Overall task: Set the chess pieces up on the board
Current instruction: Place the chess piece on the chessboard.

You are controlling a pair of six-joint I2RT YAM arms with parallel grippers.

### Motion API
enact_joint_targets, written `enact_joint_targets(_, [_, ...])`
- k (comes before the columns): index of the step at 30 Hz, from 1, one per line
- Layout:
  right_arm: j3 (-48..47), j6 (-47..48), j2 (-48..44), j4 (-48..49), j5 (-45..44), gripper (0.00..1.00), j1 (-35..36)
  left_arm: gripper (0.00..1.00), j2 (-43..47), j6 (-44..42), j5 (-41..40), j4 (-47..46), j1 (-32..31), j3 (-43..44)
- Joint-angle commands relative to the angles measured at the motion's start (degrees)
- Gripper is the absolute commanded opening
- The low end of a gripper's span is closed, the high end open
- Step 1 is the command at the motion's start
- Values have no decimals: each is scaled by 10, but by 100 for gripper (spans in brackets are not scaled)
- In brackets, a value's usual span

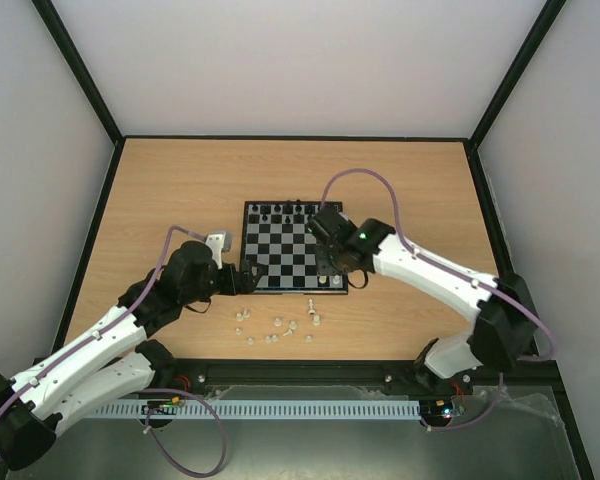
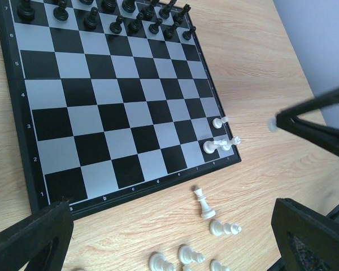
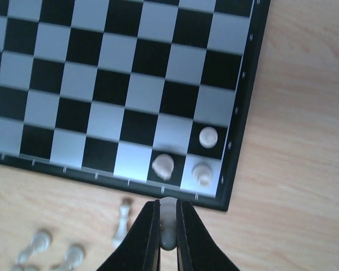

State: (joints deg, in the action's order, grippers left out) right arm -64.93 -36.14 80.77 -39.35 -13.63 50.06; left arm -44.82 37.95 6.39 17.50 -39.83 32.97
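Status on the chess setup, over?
Left gripper open. Right gripper shut on small white plastic chess piece, near edge of black-and-grey checkered board. Nothing blocking.

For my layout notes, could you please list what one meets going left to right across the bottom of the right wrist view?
Loose white pieces → taller white piece → right fingers shut on a small piece → corner piece on the board → table.
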Motion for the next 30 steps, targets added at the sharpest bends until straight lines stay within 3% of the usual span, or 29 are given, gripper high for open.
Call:
enact_joint_targets(1, [-62,80,82,-10,16,6,-36,99,3,-8,9,-4,4,-2])
enact_joint_targets(12, [-101,104,226,29,48,5,-55,99,16,-4,9,-1,6,-11])
enact_joint_targets(30, [-74,101,262,38,29,6,-67,99,13,-3,10,-5,6,-14])
